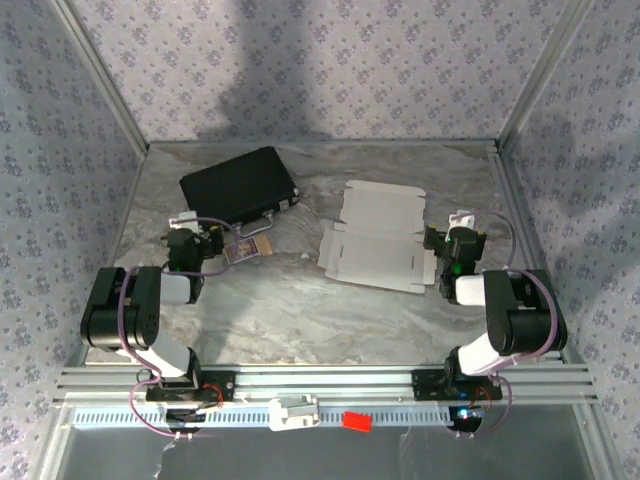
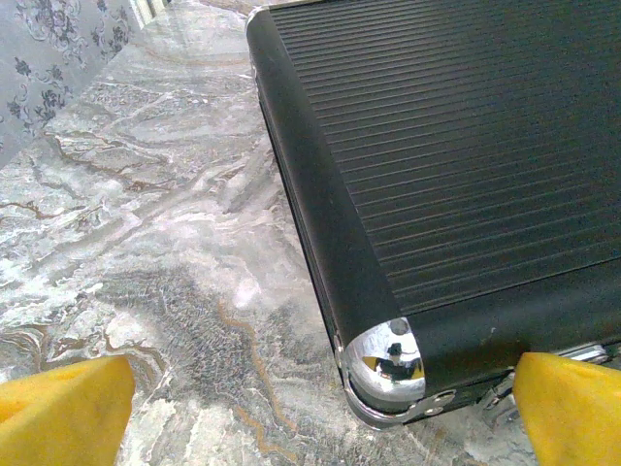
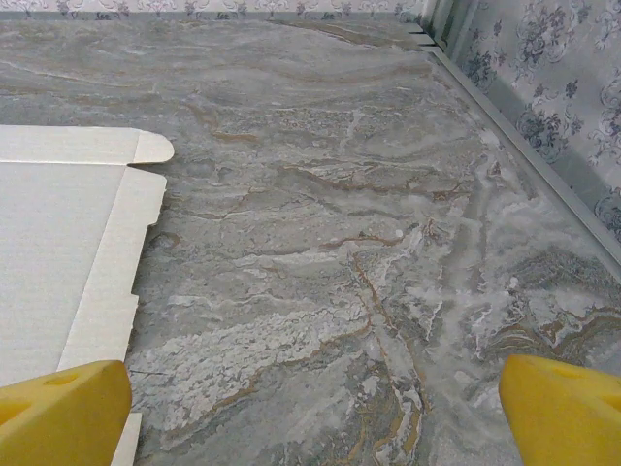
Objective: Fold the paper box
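Danger spotted: left end effector (image 1: 188, 232) and right end effector (image 1: 452, 235) spread wide, empty, liable to shove flat paper box (image 1: 378, 238) across slick tabletop (image 1: 300, 300).

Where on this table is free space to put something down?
Bare marble: the near middle, in front of the paper box; also the far right, between that box and the right wall. Crowded at left, around the black case and small card.

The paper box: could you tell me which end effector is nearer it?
Right. The right end effector sits just right of the box; the left end effector is farther off, by the case.
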Controlling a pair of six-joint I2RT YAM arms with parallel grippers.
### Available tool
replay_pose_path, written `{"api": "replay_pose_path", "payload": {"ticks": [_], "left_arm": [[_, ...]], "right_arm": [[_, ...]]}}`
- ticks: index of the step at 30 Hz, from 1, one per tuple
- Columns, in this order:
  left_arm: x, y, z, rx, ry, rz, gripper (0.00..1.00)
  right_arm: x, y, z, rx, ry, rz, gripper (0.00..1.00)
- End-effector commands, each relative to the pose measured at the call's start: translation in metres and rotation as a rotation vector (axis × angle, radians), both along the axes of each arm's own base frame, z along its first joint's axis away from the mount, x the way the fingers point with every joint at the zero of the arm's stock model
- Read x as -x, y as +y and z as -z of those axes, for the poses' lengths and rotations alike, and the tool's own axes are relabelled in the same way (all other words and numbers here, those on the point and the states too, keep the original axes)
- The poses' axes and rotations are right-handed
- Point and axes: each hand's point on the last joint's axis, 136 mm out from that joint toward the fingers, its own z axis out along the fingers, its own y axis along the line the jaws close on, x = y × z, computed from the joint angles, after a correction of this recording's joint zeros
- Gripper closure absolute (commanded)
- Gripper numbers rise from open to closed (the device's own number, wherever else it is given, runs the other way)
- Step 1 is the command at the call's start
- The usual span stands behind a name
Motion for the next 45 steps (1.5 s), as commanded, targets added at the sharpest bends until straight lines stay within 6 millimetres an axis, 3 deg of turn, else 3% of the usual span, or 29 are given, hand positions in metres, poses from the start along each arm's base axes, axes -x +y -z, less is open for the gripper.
{"api": "replay_pose_path", "payload": {"ticks": [1, 24, 28, 30, 32, 36, 37, 38, 40, 41, 43, 45], "left_arm": [[-0.005, 0.006, -0.016, -0.015, -0.051, -0.030, 0.00], [-0.006, 0.006, -0.016, -0.014, -0.050, -0.032, 0.00], [-0.001, 0.001, -0.029, -0.056, -0.085, -0.033, 0.00], [0.006, 0.005, -0.051, -0.095, -0.100, -0.088, 0.00], [0.017, 0.009, -0.084, -0.124, -0.150, -0.161, 0.00], [0.028, 0.007, -0.172, -0.067, -0.254, -0.278, 0.00], [0.027, 0.008, -0.191, -0.014, -0.236, -0.302, 0.00], [0.027, 0.006, -0.200, 0.087, -0.175, -0.320, 0.00], [0.033, 0.002, -0.195, 0.370, 0.007, -0.327, 0.00], [0.028, -0.003, -0.191, 0.530, 0.039, -0.305, 0.00], [0.023, -0.014, -0.189, 0.728, 0.067, -0.285, 0.00], [0.021, -0.041, -0.191, 0.773, 0.129, -0.225, 0.02]], "right_arm": [[-0.002, -0.003, -0.006, -0.003, -0.027, 0.020, 0.01], [-0.001, -0.002, -0.005, -0.008, -0.029, 0.014, 0.01], [0.003, 0.006, -0.020, -0.002, -0.070, -0.030, 0.01], [0.011, 0.004, -0.038, 0.051, -0.092, 0.025, 0.01], [0.021, 0.005, -0.069, 0.096, -0.141, 0.087, 0.01], [0.028, 0.019, -0.177, 0.153, -0.241, 0.118, 0.01], [0.030, 0.021, -0.214, 0.143, -0.269, 0.125, 0.01], [0.034, 0.023, -0.249, 0.112, -0.289, 0.133, 0.01], [0.043, 0.020, -0.293, -0.070, -0.273, 0.192, 0.01], [0.049, 0.017, -0.307, -0.221, -0.229, 0.202, 0.01], [0.067, 0.006, -0.297, -0.543, -0.100, 0.312, 0.01], [0.055, 0.017, -0.296, -0.724, -0.062, 0.177, 0.01]]}}
